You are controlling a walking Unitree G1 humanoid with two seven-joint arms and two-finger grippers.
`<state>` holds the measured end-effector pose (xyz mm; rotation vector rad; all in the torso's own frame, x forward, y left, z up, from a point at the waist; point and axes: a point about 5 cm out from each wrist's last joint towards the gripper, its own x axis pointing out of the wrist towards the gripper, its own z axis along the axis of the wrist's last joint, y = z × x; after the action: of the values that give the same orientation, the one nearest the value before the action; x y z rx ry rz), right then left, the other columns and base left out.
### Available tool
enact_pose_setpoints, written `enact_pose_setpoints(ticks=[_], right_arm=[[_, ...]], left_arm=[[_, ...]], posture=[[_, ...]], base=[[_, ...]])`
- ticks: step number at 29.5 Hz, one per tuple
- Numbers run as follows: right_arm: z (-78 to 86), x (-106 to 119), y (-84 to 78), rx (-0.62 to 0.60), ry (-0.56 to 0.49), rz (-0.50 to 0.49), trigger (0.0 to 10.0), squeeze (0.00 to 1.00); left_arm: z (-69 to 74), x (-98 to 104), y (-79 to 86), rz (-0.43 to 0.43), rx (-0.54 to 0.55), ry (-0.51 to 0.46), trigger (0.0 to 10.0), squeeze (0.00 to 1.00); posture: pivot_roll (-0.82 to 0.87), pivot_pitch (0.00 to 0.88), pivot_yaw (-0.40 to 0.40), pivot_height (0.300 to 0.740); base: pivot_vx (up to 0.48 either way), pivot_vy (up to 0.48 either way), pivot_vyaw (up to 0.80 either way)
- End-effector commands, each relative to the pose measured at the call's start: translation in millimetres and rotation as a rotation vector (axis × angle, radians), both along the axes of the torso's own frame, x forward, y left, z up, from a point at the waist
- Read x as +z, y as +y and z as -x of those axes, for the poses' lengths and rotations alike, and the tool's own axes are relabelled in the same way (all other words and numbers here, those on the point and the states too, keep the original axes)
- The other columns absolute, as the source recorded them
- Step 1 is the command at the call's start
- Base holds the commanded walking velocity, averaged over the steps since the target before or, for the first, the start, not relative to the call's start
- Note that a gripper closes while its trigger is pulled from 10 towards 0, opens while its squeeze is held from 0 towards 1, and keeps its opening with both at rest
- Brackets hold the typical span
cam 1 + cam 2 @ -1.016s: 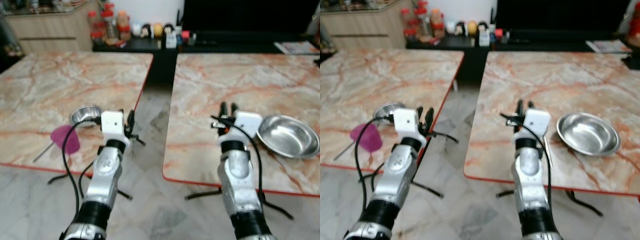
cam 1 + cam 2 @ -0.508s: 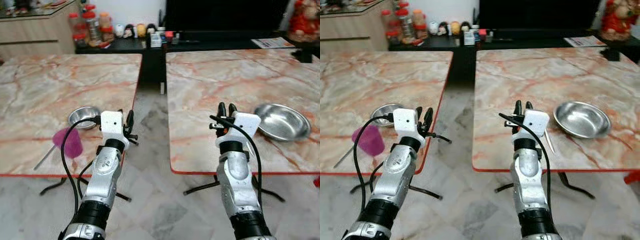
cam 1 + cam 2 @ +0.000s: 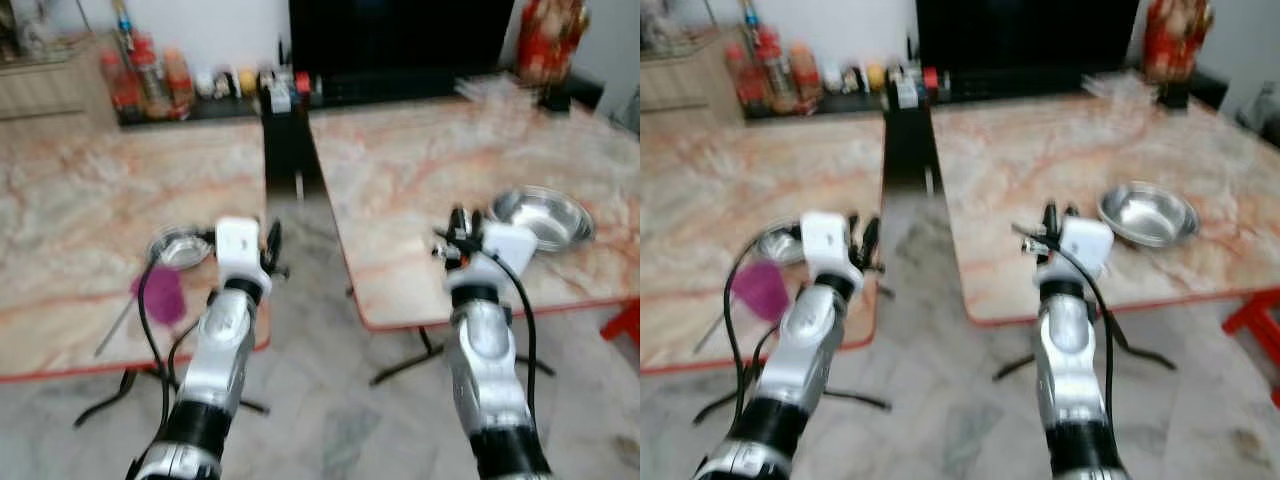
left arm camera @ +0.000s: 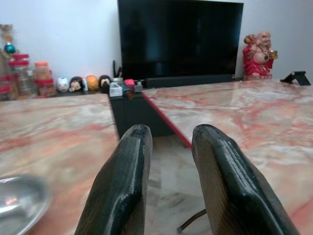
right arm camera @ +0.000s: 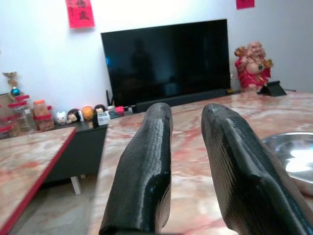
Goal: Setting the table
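A small steel bowl (image 3: 175, 247) sits near the right edge of the left marble table (image 3: 70, 215). A pink cup (image 3: 162, 295) and a thin utensil (image 3: 115, 325) lie just in front of it. A larger steel bowl (image 3: 540, 215) rests on the right marble table (image 3: 420, 165). My left gripper (image 3: 272, 232) hovers over the left table's right edge, beside the small bowl (image 4: 17, 200). It is open by a narrow gap and holds nothing. My right gripper (image 3: 458, 215) hangs over the right table's front, left of the large bowl (image 5: 293, 161), also narrowly open with nothing in it.
A tiled floor strip (image 3: 300, 330) runs between the two tables, with table legs (image 3: 400, 365) under them. Behind stand a black TV cabinet (image 3: 290, 100) with jars and figurines, a dark TV (image 4: 178, 39) and a red statue (image 3: 545, 40). A red stool (image 3: 625, 325) is at far right.
The whole picture has shifted and blurred, so the camera has moved: the right table looks farther and more floor shows. Both arms keep the same pose, and the bowls and cup stay put.
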<state>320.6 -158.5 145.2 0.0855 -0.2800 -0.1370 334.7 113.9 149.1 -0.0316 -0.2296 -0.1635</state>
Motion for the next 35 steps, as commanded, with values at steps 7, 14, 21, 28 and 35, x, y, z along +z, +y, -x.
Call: enact_pose_setpoints(ticks=[7,14,21,28,35], right_arm=[[-1.2,2.4,7.2,0.023,-0.007,-0.006,10.0,0.00],[-1.6,3.2,9.3,0.031,-0.012,-0.004,10.0,0.00],[-2.0,2.6,9.3,0.034,-0.009,-0.001,10.0,0.00],[-2.2,2.3,11.6,0.042,-0.007,0.009,10.0,0.00],[-2.3,1.6,11.5,0.047,-0.005,-0.015,10.0,0.00]], left_arm=[[-1.1,-1.3,9.1,-0.015,0.030,0.011,10.0,0.00],[-1.6,0.5,10.6,-0.013,0.033,0.006,10.0,0.00],[-1.7,0.6,10.3,-0.014,0.037,0.005,10.0,0.00],[-1.9,0.3,9.8,-0.012,0.034,0.007,10.0,0.00],[-1.7,0.2,10.4,-0.014,0.036,0.007,10.0,0.00]], posture=[[-0.05,0.000,0.051,0.740],[-0.05,0.000,0.051,0.740],[-0.05,0.000,0.049,0.740],[-0.05,0.000,0.048,0.740],[-0.04,0.000,0.047,0.740]], base=[[0.000,0.295,-0.30],[0.000,0.288,0.00],[0.000,0.283,0.00],[0.000,0.295,0.00],[0.000,0.436,0.00]])
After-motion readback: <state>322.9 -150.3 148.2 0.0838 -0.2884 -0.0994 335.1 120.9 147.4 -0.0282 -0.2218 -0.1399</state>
